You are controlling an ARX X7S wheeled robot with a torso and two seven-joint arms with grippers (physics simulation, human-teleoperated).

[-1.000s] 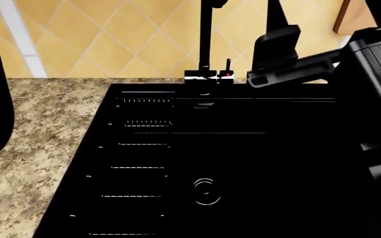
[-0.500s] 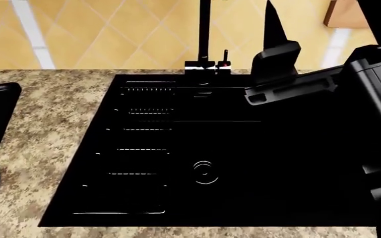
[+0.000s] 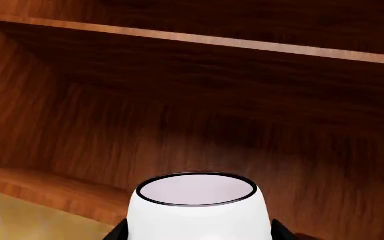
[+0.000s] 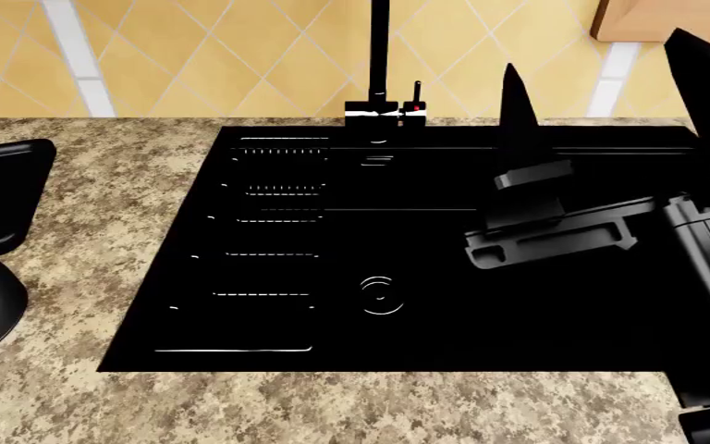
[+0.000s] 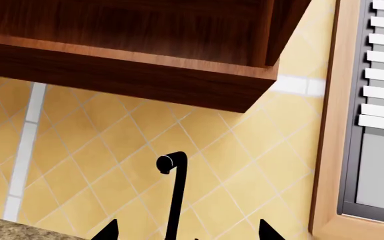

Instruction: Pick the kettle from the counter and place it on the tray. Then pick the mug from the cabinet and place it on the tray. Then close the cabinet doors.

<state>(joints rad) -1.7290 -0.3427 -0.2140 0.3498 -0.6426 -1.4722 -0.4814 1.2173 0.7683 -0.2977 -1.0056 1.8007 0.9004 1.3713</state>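
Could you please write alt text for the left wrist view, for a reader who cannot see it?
A white mug with a pale pinkish inside and a dark rim sits low in the picture, between the dark tips of the left gripper. Behind it are the reddish-brown wooden walls and a shelf of a cabinet; whether the gripper is shut on the mug cannot be told.

- Right arm (image 4: 701, 250) reaches in from the head view's right side, its tool (image 4: 521, 176) spread wide, tips apart.
- Left tool (image 3: 199, 235) shows only dark finger edges either side of the mug (image 3: 199, 207).
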